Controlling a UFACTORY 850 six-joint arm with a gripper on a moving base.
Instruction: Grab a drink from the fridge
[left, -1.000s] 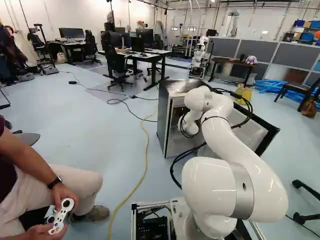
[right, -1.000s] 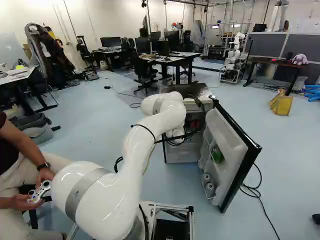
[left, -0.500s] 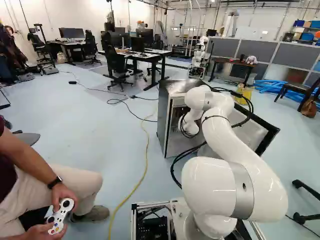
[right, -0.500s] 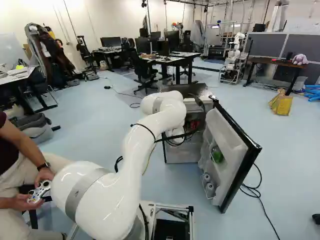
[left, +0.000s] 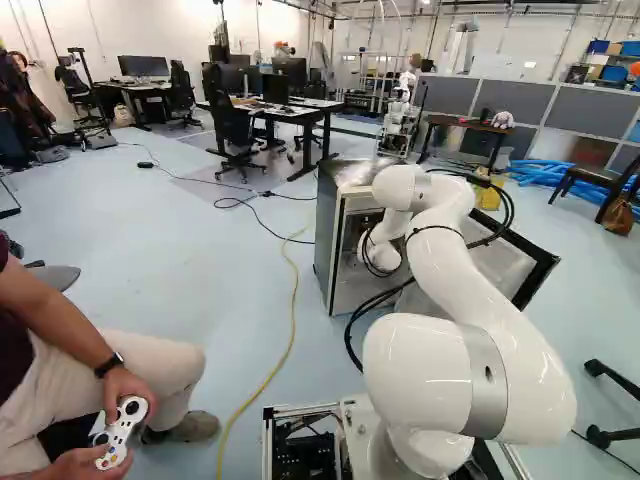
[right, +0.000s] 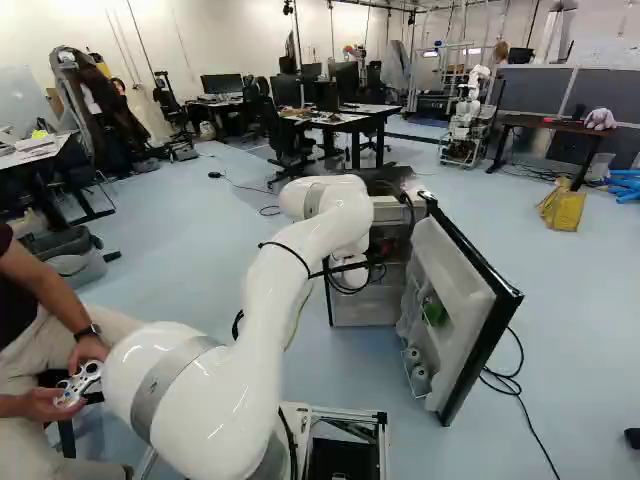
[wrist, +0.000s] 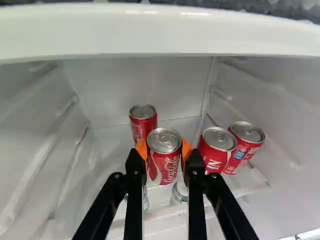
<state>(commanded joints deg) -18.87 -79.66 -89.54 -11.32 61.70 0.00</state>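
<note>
Fridge (left: 326, 225) holds four red cans (wrist: 215, 156); tool (wrist: 164, 151), parted a can's width, grips one.

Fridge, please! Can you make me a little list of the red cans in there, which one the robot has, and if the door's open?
door: open
held: red can, between the orange pads of the tool
behind it: one red can
beside it: two red cans, close together
red cans seen: four
lifted: cannot tell
</note>
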